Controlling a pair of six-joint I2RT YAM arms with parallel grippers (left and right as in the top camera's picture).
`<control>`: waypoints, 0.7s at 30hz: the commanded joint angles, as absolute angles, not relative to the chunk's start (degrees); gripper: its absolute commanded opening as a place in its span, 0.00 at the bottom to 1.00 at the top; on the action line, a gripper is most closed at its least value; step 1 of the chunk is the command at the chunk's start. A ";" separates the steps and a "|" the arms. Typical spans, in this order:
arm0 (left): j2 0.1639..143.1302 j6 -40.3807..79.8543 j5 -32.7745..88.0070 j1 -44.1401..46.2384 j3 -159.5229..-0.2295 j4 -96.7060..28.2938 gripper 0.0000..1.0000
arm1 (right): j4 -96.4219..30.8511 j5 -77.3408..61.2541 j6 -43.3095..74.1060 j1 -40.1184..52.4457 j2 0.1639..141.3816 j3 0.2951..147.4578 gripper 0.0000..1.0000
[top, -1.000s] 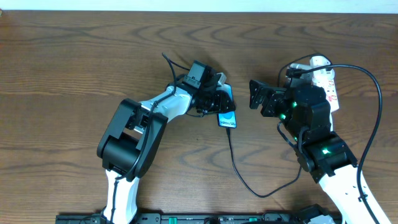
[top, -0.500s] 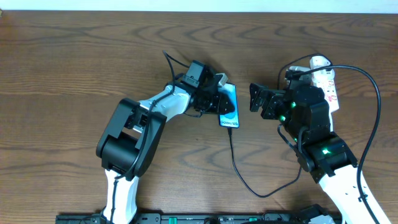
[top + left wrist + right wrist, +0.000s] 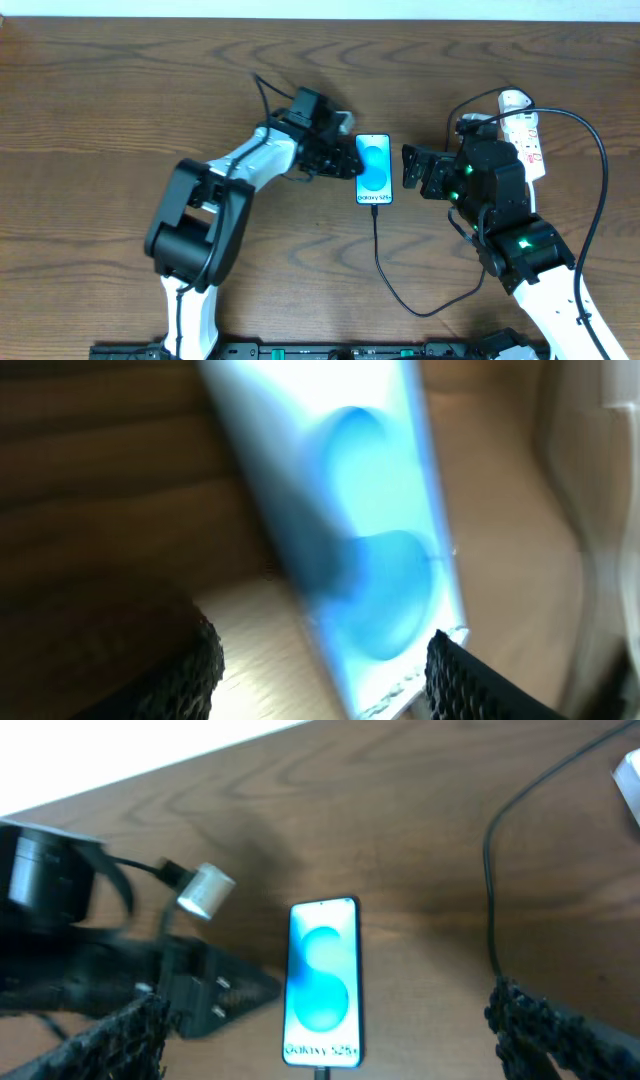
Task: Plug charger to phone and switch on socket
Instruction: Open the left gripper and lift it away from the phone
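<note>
The phone [image 3: 374, 168] lies flat on the wooden table, its blue screen up. It also shows in the right wrist view [image 3: 322, 982] and, blurred, in the left wrist view [image 3: 360, 530]. The charger cable [image 3: 385, 270] runs from the phone's bottom edge down and right; its tip [image 3: 322, 1073] sits at that edge. My left gripper [image 3: 338, 158] is open just left of the phone, its fingers [image 3: 325, 680] spread wide with the phone outside them, not gripped. My right gripper [image 3: 410, 172] is open and empty just right of the phone, also seen in the right wrist view [image 3: 330, 1050]. The white socket [image 3: 527, 128] lies behind the right arm.
A black cable [image 3: 603, 180] loops from the socket round the right arm's far side; a stretch shows in the right wrist view [image 3: 490, 910]. The left arm [image 3: 120, 980] lies close to the phone's left. The table's far edge [image 3: 320, 18] meets a white wall.
The phone has come out from under the left gripper, moved right and turned straight. The left gripper has drawn back to the left. The right arm has barely moved.
</note>
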State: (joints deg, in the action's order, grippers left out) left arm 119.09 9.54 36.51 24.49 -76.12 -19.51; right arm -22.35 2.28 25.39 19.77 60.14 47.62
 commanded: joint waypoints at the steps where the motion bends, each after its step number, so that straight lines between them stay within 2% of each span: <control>1: 110.00 8.80 21.89 19.59 -74.94 -23.27 0.68 | -24.75 2.87 23.51 19.49 59.70 47.99 0.99; 2: 104.20 8.78 18.11 17.67 -74.94 -24.62 0.68 | -25.41 2.94 23.51 19.49 60.01 47.99 0.99; 3: 97.86 8.78 15.42 15.79 -74.94 -25.65 0.68 | -25.63 4.05 23.51 19.49 60.55 47.88 0.89; 4: 93.93 8.78 14.37 14.68 -74.94 -26.24 0.68 | -25.82 4.69 23.51 19.49 60.97 47.88 0.67; 5: 89.19 8.75 13.04 13.47 -74.94 -27.14 0.68 | -26.26 7.42 23.51 19.49 62.33 47.88 0.32; 6: 83.13 8.73 10.70 12.16 -74.94 -28.82 0.68 | -26.48 9.58 23.51 19.49 63.26 47.88 0.16; 7: 79.05 8.71 8.78 11.49 -74.94 -30.33 0.68 | -26.83 12.58 23.51 19.46 64.60 47.88 0.04; 8: 74.89 8.60 6.61 11.00 -74.91 -32.27 0.68 | -27.14 14.85 23.53 19.42 65.76 47.88 0.01; 13: 54.02 8.60 -7.09 10.79 -74.91 -47.70 0.68 | -28.12 19.57 27.49 13.23 69.76 48.18 0.01; 14: 50.98 8.58 -8.45 10.79 -74.91 -51.03 0.96 | -28.69 19.49 27.88 10.46 69.76 49.04 0.01; 18: 42.28 8.60 -8.43 10.79 -74.91 -61.95 0.96 | -32.82 17.47 29.50 -1.72 70.19 54.83 0.01; 21: 39.90 8.60 -8.40 10.79 -74.91 -65.87 0.97 | -33.69 10.46 31.75 -10.37 73.03 58.96 0.01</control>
State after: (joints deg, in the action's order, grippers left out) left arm 41.32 8.93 -6.85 10.92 -75.02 -63.77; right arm -32.91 15.68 28.53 -4.69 70.81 54.96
